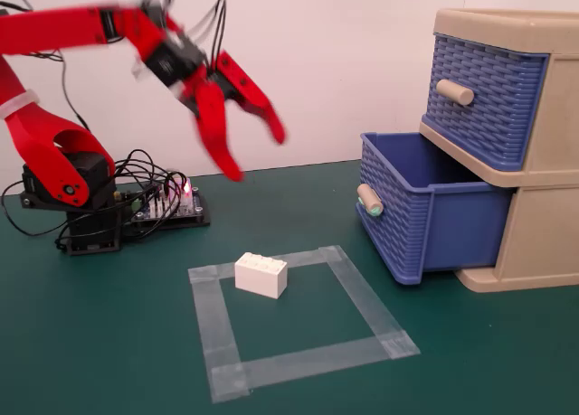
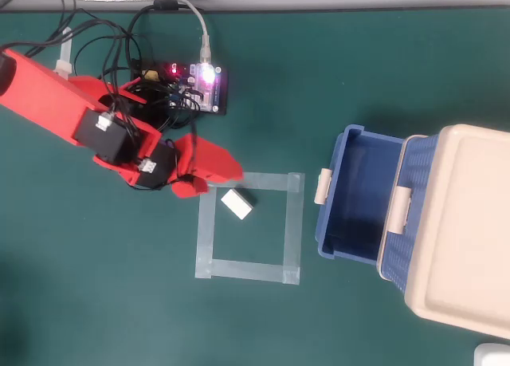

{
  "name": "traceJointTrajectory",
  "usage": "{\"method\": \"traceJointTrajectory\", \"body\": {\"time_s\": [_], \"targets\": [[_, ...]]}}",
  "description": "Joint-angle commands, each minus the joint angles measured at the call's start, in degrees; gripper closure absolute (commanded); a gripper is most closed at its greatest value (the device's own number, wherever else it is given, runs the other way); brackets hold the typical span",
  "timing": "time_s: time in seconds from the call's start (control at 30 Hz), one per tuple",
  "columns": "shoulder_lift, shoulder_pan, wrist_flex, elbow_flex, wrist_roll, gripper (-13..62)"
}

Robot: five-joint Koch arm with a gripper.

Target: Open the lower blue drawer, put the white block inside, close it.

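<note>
Drawer [image 1: 425, 218], lower and blue, stands pulled out; we see nothing inside. White block [image 1: 261, 275] lies mid-table; gripper [image 1: 258, 155] spread, holding nothing.

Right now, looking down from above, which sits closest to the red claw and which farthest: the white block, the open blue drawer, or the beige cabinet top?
From the gripper in the overhead view:
1. The white block, just below-right, inside the tape square.
2. The lower blue drawer, pulled open, further right.
3. The cabinet top, far right.
</note>
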Motion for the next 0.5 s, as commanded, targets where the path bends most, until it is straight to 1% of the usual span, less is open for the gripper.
{"method": "traceJointTrajectory", "body": {"time_s": [0.0,0.07,0.1,0.27,0.47], "targets": [[-2.81,2.99,3.96,-3.87,-20.57,15.6],[-6.68,6.42,2.02,-3.60,-30.50,15.7],[-8.17,7.29,1.05,-3.43,-31.64,15.8],[-15.38,7.38,-6.86,-3.52,-28.56,15.8],[-22.94,7.65,-9.84,-2.90,-28.48,15.7]]}}
